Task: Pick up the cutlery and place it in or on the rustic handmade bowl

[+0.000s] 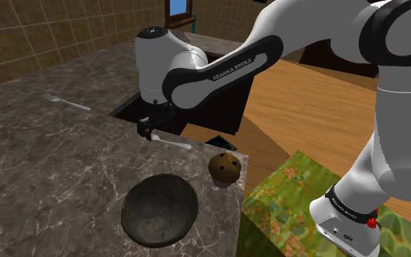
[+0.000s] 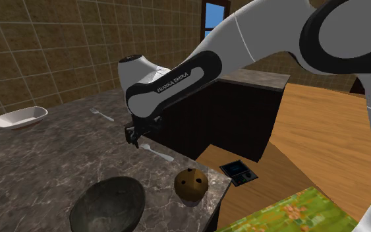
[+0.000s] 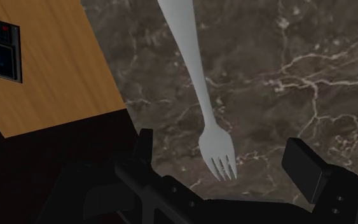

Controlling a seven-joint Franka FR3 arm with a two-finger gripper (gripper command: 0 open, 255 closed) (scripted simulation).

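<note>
cutlery nearest the gripper [image 1: 147,130] is a plain pale-grey fork [image 3: 193,70], lying flat on the dark veined countertop [image 1: 43,175] close to its edge, between the hand and a brown ball with holes [image 1: 225,169]. the black fingers stand apart and hold nothing. in the wrist view the fork's tines point toward the hand and sit in the gap, touched by neither finger. a second fork [image 1: 65,102] lies well apart, farther along the counter. the dark, rough bowl [image 1: 160,208] sits on the same counter, near the closer fork. by its look the fork is light, stiff and thin, probably slick, and it lies low on the stone — not easy to get under. the narrow neck just behind the tines, or mid-handle, seems the best hold, with the fingers closing across its width so it does not pivot.
</note>
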